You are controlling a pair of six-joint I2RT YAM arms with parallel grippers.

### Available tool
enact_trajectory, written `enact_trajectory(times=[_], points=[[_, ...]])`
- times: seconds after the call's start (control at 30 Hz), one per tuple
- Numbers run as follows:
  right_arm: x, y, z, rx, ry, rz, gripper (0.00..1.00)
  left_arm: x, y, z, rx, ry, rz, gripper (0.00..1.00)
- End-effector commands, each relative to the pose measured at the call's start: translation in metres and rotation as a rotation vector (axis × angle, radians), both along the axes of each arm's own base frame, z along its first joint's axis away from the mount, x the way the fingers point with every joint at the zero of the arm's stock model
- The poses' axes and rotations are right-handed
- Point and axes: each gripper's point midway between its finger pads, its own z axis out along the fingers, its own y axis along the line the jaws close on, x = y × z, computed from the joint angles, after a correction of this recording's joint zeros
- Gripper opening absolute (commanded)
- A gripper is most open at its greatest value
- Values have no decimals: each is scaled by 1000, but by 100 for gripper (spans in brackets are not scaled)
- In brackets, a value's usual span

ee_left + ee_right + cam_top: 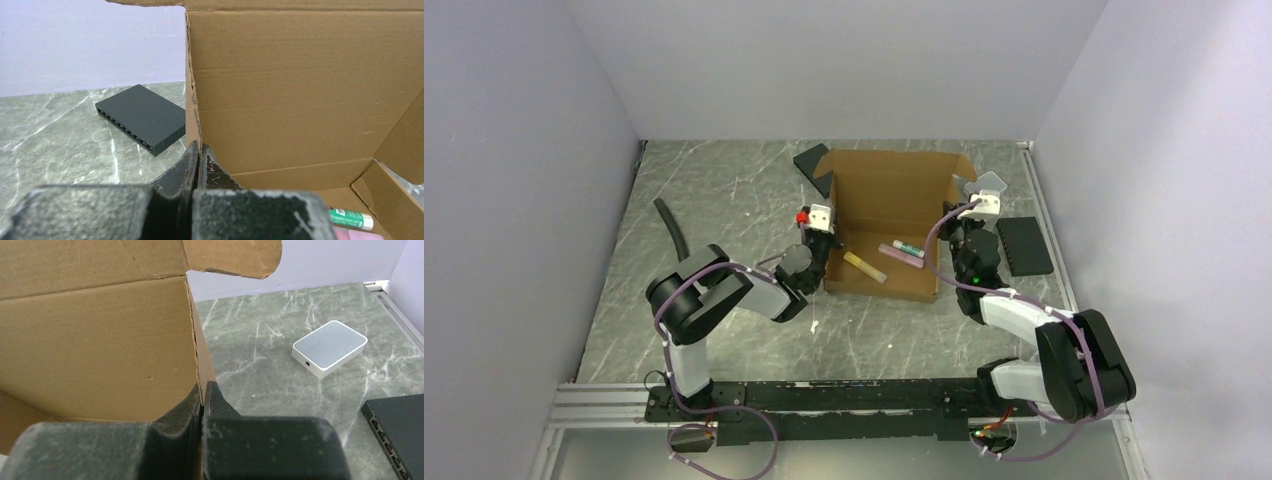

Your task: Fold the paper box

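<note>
- The left jaws are pressed fully together on the left side edge of the paper box's tall back panel, right beside a ragged corner crease. A sideways tug from this spot would likely tear the crease further rather than fold it.
- The right jaws are likewise closed tight, on the right side edge of that panel and next to a matching rough crease. Each hold is only a thin bite of cardboard, so the panel could slip free if either arm pulls upward.
- The box sits open at the far middle of the tabletop [724, 200], with its tall back panel standing upright between the two arms. If the arms move unevenly, the box would probably twist or skid instead of bending along its printed lines.
- Loose items lie on the box floor: a yellow tube [864, 265], a pink stick [902, 256] and a green-labelled tube [350, 219]. Walls folded inward may jam against them, and a tilted box could roll them out.
- A black network switch [142, 117] lies just beyond the box's far left corner.
- A small white device [330, 347] sits near the right wall, with a second black switch [400, 435] further right. A box shoved sideways could knock into any of these.
</note>
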Motion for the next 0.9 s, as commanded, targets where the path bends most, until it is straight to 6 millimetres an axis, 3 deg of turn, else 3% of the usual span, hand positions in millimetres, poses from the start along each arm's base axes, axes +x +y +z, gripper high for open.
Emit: enact_trajectory(times=[0.0,0.27,0.7,0.87], points=[[-3,18,20,145,-12,60,0,-18,-15,-7,52,-29,-60,0],[-6,32,10,241,80,103,0,-28,-12,-10,67,-30,-66,0],[-14,43,-5,207,163,170,0,-40,-1,-22,99,-29,-71,0],[-18,46,-11,181,204,198,12,-43,1,-26,104,-28,-72,0]])
